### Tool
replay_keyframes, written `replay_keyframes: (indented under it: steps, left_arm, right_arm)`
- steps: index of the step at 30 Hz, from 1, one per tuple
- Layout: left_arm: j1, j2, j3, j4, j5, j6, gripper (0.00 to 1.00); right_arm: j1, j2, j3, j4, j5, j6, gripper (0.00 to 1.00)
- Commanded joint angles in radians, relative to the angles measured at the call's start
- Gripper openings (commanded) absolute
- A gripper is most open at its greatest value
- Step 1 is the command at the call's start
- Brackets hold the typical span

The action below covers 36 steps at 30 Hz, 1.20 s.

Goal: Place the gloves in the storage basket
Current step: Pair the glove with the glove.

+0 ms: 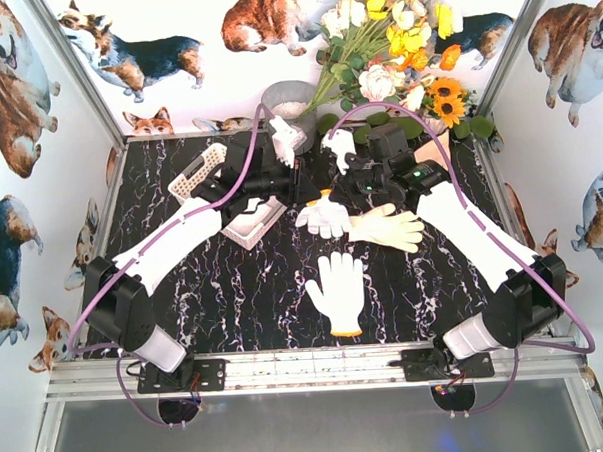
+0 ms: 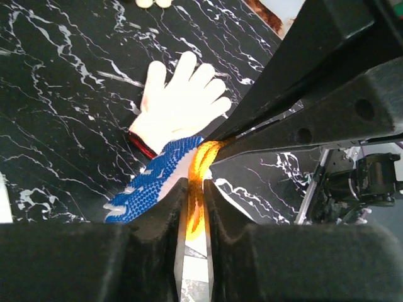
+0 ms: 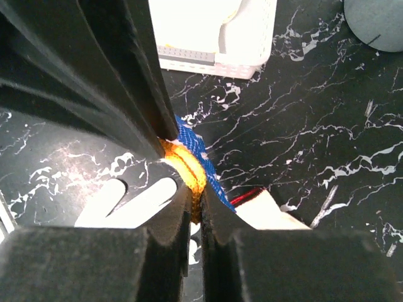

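Both grippers meet over the middle of the table on one blue-and-white glove (image 2: pixel 154 179) with an orange cuff (image 3: pixel 189 165). My left gripper (image 2: pixel 195 184) is shut on that cuff. My right gripper (image 3: pixel 196 194) is shut on the same cuff from the other side. Below them lies a cream glove (image 2: pixel 182 104) with a red cuff. In the top view a white glove with an orange cuff (image 1: pixel 339 292) lies flat nearer the front, and a cream glove (image 1: pixel 390 228) lies to its right. The white storage basket (image 1: pixel 201 170) sits at the back left, partly under my left arm.
A grey metal bucket (image 1: pixel 288 101) stands at the back centre beside a bunch of flowers (image 1: pixel 394 42). One more cream glove lies near the flowers. The basket's lattice wall (image 3: pixel 214 60) is just beyond the held glove in the right wrist view.
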<state>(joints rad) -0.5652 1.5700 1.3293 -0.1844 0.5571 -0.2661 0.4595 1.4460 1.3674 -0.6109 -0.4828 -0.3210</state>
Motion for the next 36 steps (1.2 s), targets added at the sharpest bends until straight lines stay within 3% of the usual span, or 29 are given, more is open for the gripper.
replay_keyframes:
  steps: [1,4,14,23,29,36]
  left_arm:
    - [0.005,0.023,0.048,-0.030,-0.038,0.058,0.06]
    - [0.005,0.028,0.026,-0.011,-0.021,0.051,0.00]
    - [-0.018,0.026,-0.060,0.034,0.014,0.030,0.00]
    - [-0.050,0.001,-0.140,0.043,0.042,0.003,0.00]
    - [-0.052,-0.080,-0.256,0.115,0.040,-0.059,0.29]
    - [-0.059,-0.181,-0.366,0.154,0.017,-0.117,0.45]
  right_arm:
    - [-0.013,-0.005,0.047,0.021,-0.001,-0.073,0.00]
    - [-0.013,-0.010,0.013,0.031,0.006,-0.059,0.00]
    - [-0.013,-0.088,-0.189,0.124,-0.075,0.085,0.00]
    - [-0.011,-0.137,-0.269,0.158,-0.166,0.193,0.00]
    - [0.006,-0.171,-0.342,0.169,-0.162,0.264,0.00]
    - [0.063,-0.214,-0.400,0.148,-0.129,0.329,0.00]
